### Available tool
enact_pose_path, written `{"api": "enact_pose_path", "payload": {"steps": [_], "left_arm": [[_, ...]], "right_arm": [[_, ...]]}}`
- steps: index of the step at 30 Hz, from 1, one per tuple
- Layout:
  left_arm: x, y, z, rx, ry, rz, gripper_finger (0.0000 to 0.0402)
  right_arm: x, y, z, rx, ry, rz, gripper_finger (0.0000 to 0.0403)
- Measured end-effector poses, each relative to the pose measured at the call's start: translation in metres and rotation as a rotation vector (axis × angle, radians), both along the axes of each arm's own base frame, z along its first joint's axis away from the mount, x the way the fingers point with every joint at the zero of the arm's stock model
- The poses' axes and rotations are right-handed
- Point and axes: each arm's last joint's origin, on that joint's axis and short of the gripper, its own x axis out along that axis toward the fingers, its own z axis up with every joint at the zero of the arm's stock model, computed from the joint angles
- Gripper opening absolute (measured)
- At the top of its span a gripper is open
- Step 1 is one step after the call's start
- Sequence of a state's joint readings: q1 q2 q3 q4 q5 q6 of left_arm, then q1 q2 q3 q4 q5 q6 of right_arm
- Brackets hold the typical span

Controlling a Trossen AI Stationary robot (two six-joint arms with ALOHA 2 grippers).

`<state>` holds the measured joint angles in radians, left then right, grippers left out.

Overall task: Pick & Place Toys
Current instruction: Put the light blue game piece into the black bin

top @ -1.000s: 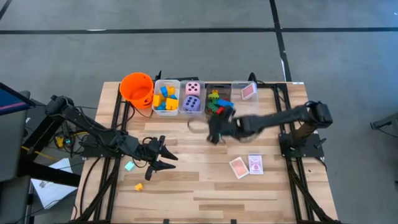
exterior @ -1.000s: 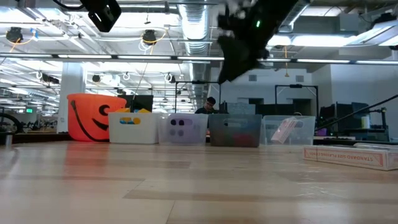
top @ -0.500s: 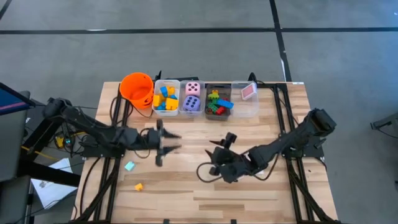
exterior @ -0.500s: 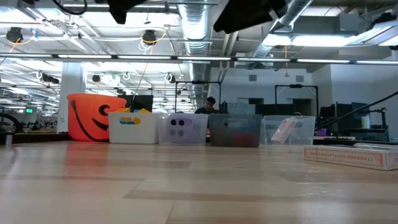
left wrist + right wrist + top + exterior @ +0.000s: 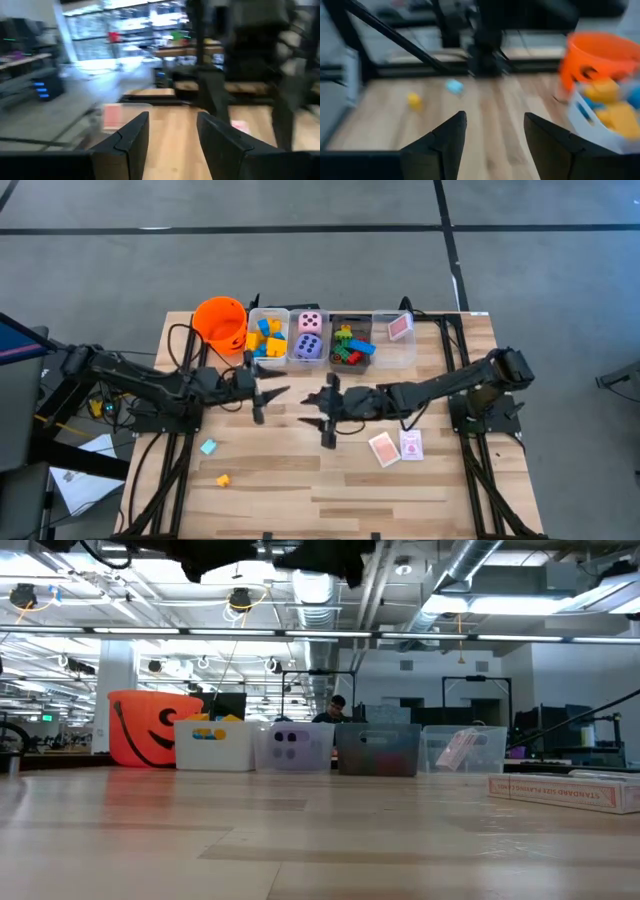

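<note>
My left gripper (image 5: 266, 395) hovers open over the table's middle, pointing toward the right edge, with nothing between its fingers (image 5: 172, 135). My right gripper (image 5: 320, 410) faces it from the right, also open and empty (image 5: 495, 135). A yellow block (image 5: 223, 479) and a light-blue block (image 5: 208, 446) lie flat on the table near the left front. Both also show in the right wrist view, the yellow block (image 5: 414, 99) and the light-blue block (image 5: 454, 86). Two pink-white cards (image 5: 384, 448) (image 5: 411, 444) lie flat under the right arm.
Along the far edge stand an orange bucket (image 5: 220, 323), a white bin of yellow and blue blocks (image 5: 266, 338), a clear bin with two dice (image 5: 309, 337), a grey bin of mixed blocks (image 5: 352, 345) and a clear bin holding a card (image 5: 398, 330). Bare wood lies toward the near edge.
My left gripper has moved toward the far edge and rolled about its own axis. My right gripper has swung from beside the grey bin toward the near edge, then back to the table's middle. It has tipped up from pointing down to nearly level. Neither holds anything.
</note>
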<state>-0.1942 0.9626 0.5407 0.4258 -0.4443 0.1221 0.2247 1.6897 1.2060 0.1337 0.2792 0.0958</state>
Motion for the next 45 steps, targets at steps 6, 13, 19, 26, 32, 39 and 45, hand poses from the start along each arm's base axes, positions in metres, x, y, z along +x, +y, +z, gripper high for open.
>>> {"api": "enact_pose_path", "payload": {"steps": [6, 13, 19, 26, 32, 39, 45], "left_arm": [[-0.007, -0.031, -0.003, 0.002, 0.050, -0.564, 0.0159], [-0.030, -0.084, 0.009, -0.131, -0.014, -0.792, 0.0159], [-0.054, -0.113, 0.015, 0.009, 0.284, -0.563, 0.0159], [-0.077, -0.100, 0.018, -0.263, 0.575, -0.221, 0.0159], [-0.097, -0.087, -0.016, -0.665, 1.033, 0.073, 0.0159], [-0.104, -0.088, -0.046, -0.783, 1.296, 0.316, 0.0159], [-0.102, -0.091, -0.079, -0.840, 1.286, 0.438, 0.0159]], "right_arm": [[0.001, 0.056, -0.009, -0.100, -0.106, 0.189, 0.0196], [-0.012, 0.123, -0.024, 0.159, -0.185, 0.262, 0.0196], [-0.024, 0.159, -0.045, 0.106, -0.173, 0.201, 0.0192], [-0.015, 0.151, -0.068, 0.006, -0.123, 0.048, 0.0189], [-0.004, 0.129, -0.083, -0.032, -0.025, -0.015, 0.0188], [0.006, 0.110, -0.085, -0.039, 0.004, -0.046, 0.0188], [0.010, 0.101, -0.086, 0.009, 0.010, -0.051, 0.0188]]}}
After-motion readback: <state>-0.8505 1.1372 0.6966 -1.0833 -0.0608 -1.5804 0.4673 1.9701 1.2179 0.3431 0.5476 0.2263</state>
